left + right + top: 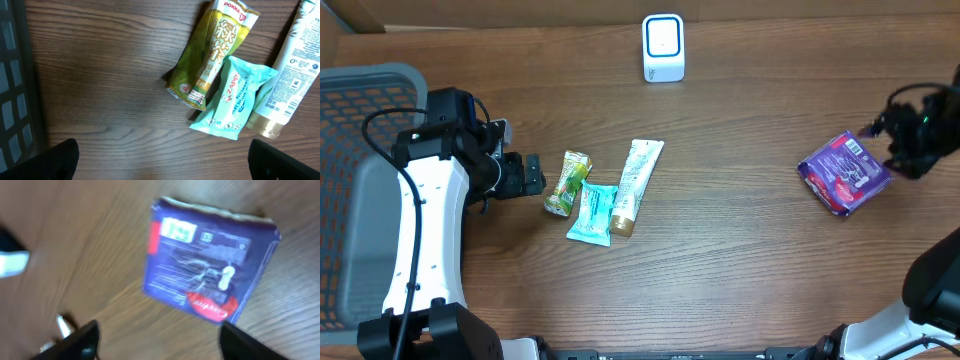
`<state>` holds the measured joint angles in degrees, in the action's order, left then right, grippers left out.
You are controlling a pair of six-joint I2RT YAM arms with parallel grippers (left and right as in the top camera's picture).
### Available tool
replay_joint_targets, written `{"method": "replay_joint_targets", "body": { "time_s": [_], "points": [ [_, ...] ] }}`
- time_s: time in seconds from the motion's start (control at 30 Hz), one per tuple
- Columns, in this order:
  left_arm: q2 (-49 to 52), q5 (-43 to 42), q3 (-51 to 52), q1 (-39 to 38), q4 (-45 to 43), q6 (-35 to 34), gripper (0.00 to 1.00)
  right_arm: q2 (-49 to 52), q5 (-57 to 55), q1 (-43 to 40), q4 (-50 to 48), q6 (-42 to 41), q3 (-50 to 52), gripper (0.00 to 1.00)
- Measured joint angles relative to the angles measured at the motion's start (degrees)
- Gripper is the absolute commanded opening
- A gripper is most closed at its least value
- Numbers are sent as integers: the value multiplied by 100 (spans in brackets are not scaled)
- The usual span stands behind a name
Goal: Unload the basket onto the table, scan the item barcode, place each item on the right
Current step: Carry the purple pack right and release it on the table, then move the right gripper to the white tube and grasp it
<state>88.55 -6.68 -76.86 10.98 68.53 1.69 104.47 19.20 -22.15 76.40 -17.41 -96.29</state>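
**Operator:** Where do your hands stand?

**Robot:** My left gripper (164,146) is spread wide and holds nothing. It hangs well above bare wood. My right gripper (159,328) also has its fingers well apart, one at each lower corner of its wrist view, with nothing between them.

**Operator:** And the items?

**Robot:** Just beyond my right fingers, the purple packet (210,265) lies flat on the table (750,270) with its printed label panel facing up. That view is blurred, so I cannot pick out a barcode.

In front of my left hand are three items in a cluster. The green tea sachet (212,55) is nearest, the teal wipes pack (235,97) touches it, and the white tube (295,65) lies on the far side. I am touching none of them.

**Operator:** The scanner?

**Robot:** The white scanner (663,48) stands at the far edge of the table, well apart from every item.

**Operator:** So how far along are you?

**Robot:** Nothing is being shown to it now. I cannot tell whether the purple packet has been read. I judge that the cluster of three is yet to be picked up and scanned, so most of the work is left.
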Motion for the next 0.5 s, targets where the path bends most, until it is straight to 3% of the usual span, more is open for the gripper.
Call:
{"method": "replay_joint_targets", "body": {
  "time_s": [0.3,0.5],
  "points": [
    [0,0,0,0,-2,2,100,-4,417,1329,-107,208,-527,86],
    [0,0,0,0,0,0,99,-4,387,2815,-1239,243,-138,85]
  ]
}}
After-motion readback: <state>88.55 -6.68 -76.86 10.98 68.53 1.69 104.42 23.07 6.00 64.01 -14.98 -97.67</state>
